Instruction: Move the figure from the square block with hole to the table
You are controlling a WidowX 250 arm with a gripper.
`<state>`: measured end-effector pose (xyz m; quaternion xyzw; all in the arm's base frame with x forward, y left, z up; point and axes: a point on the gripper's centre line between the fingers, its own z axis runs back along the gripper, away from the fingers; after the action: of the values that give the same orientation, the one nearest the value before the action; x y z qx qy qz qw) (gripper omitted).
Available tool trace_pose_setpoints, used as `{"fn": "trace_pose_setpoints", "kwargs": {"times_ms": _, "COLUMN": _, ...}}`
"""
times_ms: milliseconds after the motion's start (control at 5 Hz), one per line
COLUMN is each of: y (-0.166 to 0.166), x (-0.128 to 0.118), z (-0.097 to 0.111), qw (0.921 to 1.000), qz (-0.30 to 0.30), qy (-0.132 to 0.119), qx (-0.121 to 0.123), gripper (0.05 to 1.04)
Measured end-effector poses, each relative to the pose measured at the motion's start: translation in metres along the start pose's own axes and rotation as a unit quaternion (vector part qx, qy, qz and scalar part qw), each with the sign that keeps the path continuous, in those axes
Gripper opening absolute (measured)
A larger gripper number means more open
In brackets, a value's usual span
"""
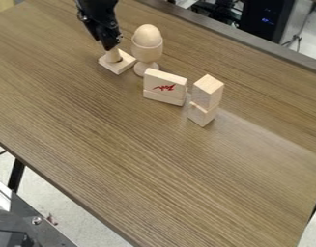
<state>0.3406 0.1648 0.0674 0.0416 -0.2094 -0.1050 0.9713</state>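
Beyond the far edge of the wood-grain tabletop (128, 154) stands a black computer case (263, 19) with small blue lights, and pale floor (89, 219) shows past the near edge. On the tabletop's far left part, the square block with hole (117, 65) lies flat, and the pale wooden figure (113, 54) is at the block, its lower end by the dark patch that looks to be the hole. Directly above, the black tool (109, 47) hangs down with its tip at the figure's top. Whether it is open, closed or gripping the figure, I cannot tell, nor can I tell whether the figure sits fully in the hole or is slightly raised.

As for progress, the tool appears to be in place for the pick. The figure has not been set on the tabletop, so the main part of the job remains: get or confirm a firm hold, lift until the lower end clears the block, carry the figure aside, lower it onto bare wood and let go. Just beside the block stands a wooden egg (148, 35) in its egg cup (147, 52); a path toward that side would risk knocking it, so a straight lift first seems wise.
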Motion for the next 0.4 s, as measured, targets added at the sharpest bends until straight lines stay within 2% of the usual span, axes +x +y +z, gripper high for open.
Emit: {"fn": "trace_pose_setpoints", "kwargs": {"times_ms": 400, "y": -0.0009, "x": -0.0028, "z": -0.0002, "qw": 1.0000, "qz": 0.008, "qy": -0.003, "qx": 0.005, "gripper": 0.346}}
